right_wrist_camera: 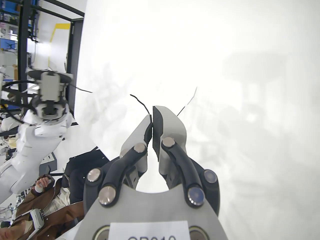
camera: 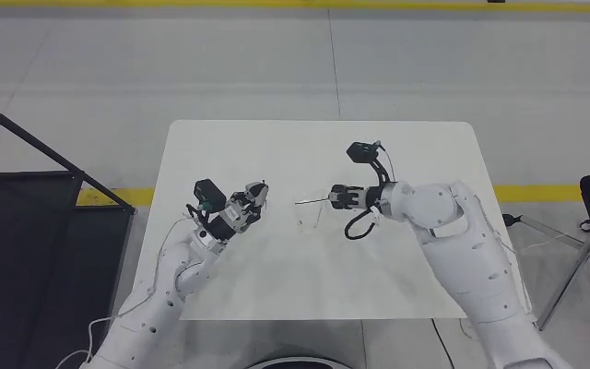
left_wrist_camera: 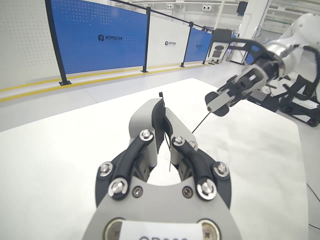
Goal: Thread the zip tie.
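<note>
**A:** Entry one, left side: your left pincer (left_wrist_camera: 163, 109)?

**B:** Closed on the zip tie (left_wrist_camera: 160, 94) and held above the worktop (camera: 277, 286). The locking head stands upright, clear of the fingertips, and the strap runs down between the pads. Treat this hand as the fixed target and hold it steady.

**A:** Entry two, middle: the gap?

**B:** The two pincers are near each other but apart. One thin black run leads from your right pincer (right_wrist_camera: 152, 115) toward the left one. Whether it joins the strap underneath cannot be told.

**A:** Entry three, right side?

**B:** Clamped on the tie's thin end, with a short curved tip poking out past the fingertips. In my judgement, the step in hand is tip into head.
- Line the tip up with the slot before you advance, then come in slowly.
- If the tip skids off the head, turn your wrist to correct it; don't push.
- The free tip looks limp, so expect it to bend.
- Which face carries the ridges is too small to check here.
</note>
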